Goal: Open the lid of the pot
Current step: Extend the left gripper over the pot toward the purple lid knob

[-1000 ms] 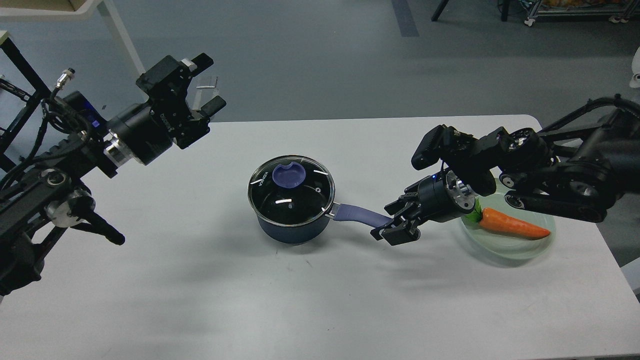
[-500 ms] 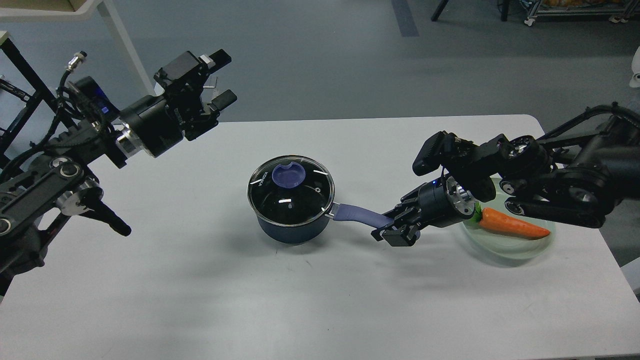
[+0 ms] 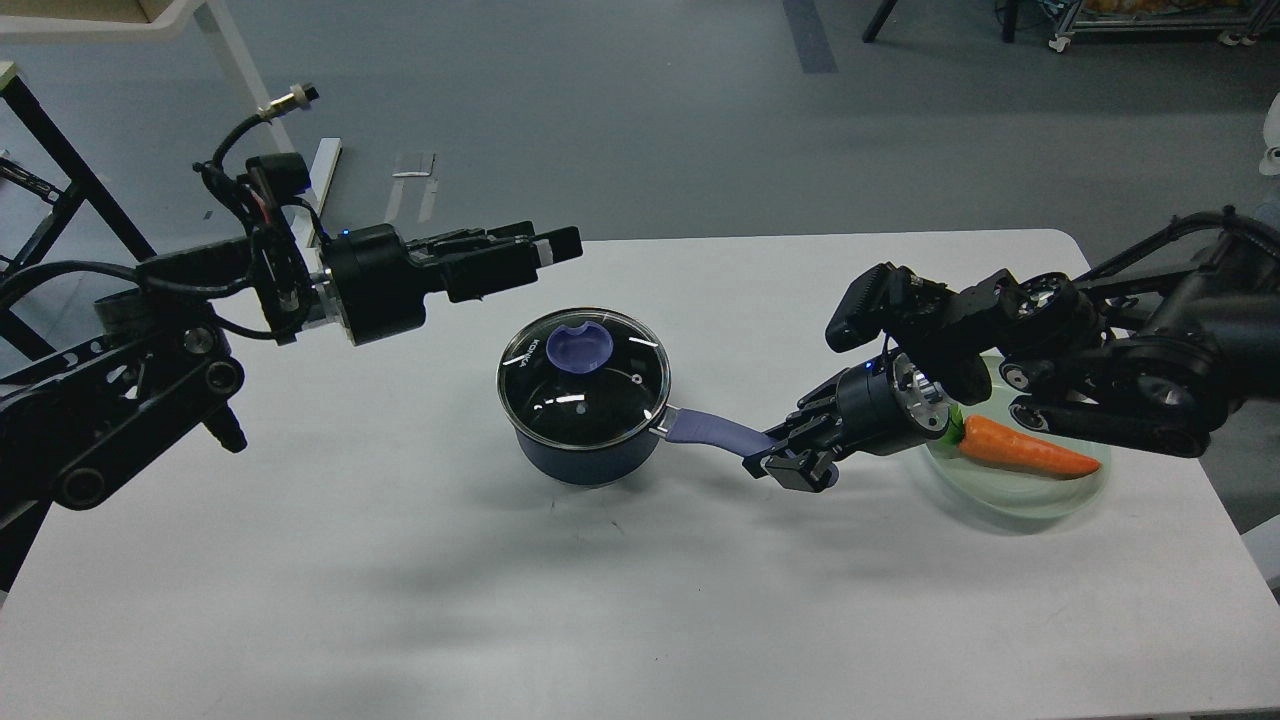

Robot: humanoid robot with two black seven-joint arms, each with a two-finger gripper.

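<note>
A dark blue pot (image 3: 583,445) stands mid-table with its glass lid (image 3: 585,385) on it. The lid has a purple-blue knob (image 3: 578,348). The pot's purple handle (image 3: 712,429) points right. My right gripper (image 3: 785,458) is shut on the end of that handle, low on the table. My left gripper (image 3: 552,247) hovers above and just behind-left of the lid, fingers pointing right. It is seen side-on, so I cannot tell whether its fingers are apart. It touches nothing.
A clear plate (image 3: 1030,495) with an orange carrot (image 3: 1025,450) lies at the right, under my right arm. The white table's far edge (image 3: 700,240) runs just behind the left gripper. Grey floor lies beyond.
My left arm has swung right and down and rolled, bringing its gripper from the far left to just behind the lid. My right gripper has closed on the handle's end.
</note>
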